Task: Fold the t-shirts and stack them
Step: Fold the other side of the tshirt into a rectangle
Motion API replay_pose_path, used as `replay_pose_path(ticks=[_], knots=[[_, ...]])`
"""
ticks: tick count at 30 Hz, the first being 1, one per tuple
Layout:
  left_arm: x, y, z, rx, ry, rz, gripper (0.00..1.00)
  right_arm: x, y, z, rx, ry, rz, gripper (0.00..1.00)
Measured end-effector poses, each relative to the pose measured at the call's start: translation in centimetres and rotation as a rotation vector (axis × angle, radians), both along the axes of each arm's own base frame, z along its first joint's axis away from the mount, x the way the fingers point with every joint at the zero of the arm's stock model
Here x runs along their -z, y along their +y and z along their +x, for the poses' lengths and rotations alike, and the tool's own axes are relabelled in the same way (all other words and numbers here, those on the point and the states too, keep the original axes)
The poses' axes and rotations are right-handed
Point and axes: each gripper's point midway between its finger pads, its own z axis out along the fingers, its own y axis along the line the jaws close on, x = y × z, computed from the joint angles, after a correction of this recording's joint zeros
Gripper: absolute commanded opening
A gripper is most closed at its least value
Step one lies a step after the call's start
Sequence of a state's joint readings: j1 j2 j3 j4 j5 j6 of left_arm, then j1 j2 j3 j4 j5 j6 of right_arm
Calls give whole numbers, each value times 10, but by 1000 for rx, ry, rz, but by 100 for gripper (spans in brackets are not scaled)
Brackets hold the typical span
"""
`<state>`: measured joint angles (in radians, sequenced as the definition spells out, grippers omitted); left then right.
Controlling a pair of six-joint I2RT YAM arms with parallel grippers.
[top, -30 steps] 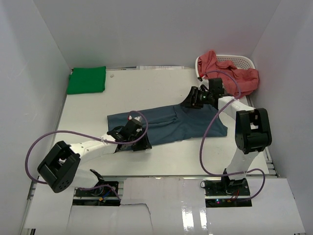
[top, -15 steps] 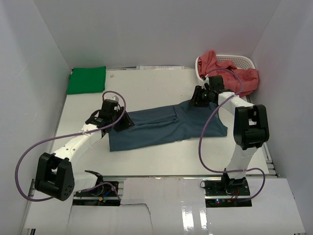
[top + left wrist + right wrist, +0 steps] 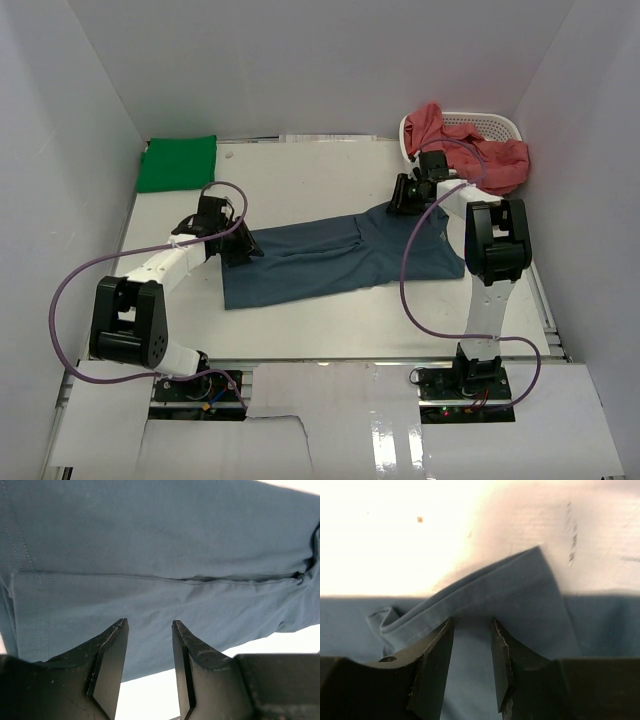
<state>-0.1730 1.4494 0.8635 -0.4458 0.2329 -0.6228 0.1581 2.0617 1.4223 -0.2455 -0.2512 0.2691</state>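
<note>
Slate blue t-shirt lies spread mid-counter: judged light, limp, prone to bunching. Left hand apart above its left end. Right hand apart at a raised stitched hem. Pinch at the stitched edges.

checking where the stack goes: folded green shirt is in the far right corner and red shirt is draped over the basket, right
Not quite. The top external view shows the green shirt in the far left corner, not the right. The red shirt is draped over the basket.
</note>
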Motion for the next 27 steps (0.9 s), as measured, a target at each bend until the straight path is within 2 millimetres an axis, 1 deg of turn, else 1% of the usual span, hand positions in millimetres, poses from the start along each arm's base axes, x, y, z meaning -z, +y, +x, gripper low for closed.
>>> replay_pose_path(ticks=[4, 9, 13, 19, 22, 24, 27], knots=[[0, 0, 0, 12, -8, 2, 52, 1, -10, 10, 39, 0, -59, 46], [0, 1, 0, 20, -9, 13, 52, 3, -26, 14, 90, -11, -146, 47], [1, 3, 0, 24, -10, 22, 52, 5, -36, 16, 118, -17, -195, 47], [3, 8, -2, 19, 1, 36, 52, 0, -37, 16, 109, -32, -212, 49], [4, 14, -2, 12, 6, 42, 52, -13, -30, 14, 81, -59, -198, 50], [2, 16, -1, 9, 5, 45, 52, -30, -26, 14, 67, -91, -193, 50], [-1, 17, 4, 6, -6, 46, 52, -62, -16, 11, 33, -159, -185, 50]])
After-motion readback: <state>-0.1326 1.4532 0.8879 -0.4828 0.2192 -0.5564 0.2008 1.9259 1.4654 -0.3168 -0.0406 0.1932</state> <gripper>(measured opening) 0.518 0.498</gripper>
